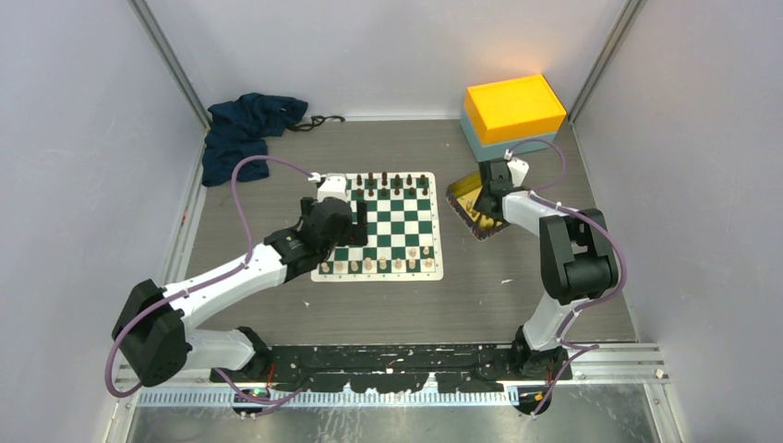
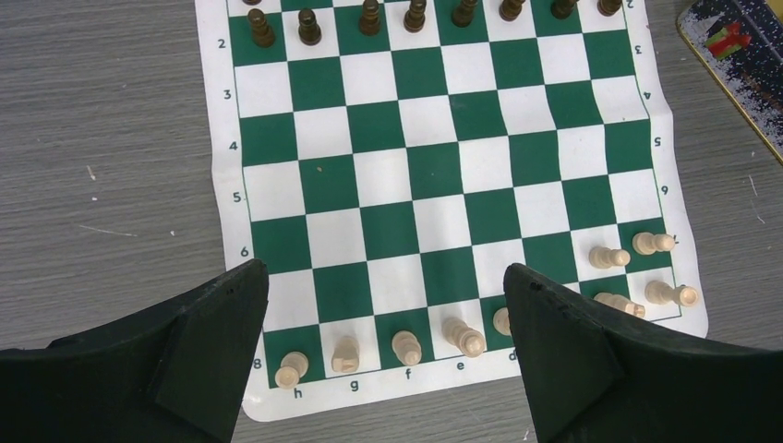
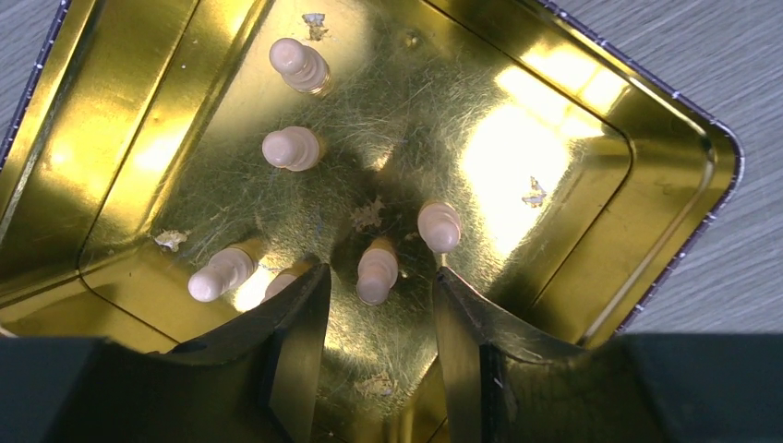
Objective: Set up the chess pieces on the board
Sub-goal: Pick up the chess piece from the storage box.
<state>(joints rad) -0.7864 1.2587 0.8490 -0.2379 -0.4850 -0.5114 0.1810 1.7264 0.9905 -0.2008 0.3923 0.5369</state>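
The step in hand, as I judge it, is the pick of one cream pawn (image 3: 377, 269) from the gold tray (image 3: 572, 138) with the right gripper (image 3: 379, 281). The pawn stands upright on the tray floor between the two fingertips (image 3: 309, 286), with a gap showing on each side, so the jaws stand partly open and grip nothing yet. To do this well, I would centre the pawn between the fingers before closing. I would also close across its body rather than its rounded head, so that it cannot squirt out on the polished metal. A second pawn (image 3: 439, 226) lies just beside the target on the right, and another is partly hidden behind the left finger. I would therefore keep the approach straight down, so that neither neighbour is pushed or trapped in the grip. Two more chess pieces (image 3: 292, 148) stand farther up the tray, well apart from the fingers. Once the pawn is lifted, I would carry it across to the board (image 2: 220, 175), which lies flat on the table to the left of the tray. A row of cream pieces (image 2: 407, 348) occupies the board's near edge, a few more sit in its right corner, and the black pieces (image 2: 308, 28) line the far side. The left gripper (image 2: 388, 309) hangs above the left side of the board with its jaws spread wide, holding and touching nothing.
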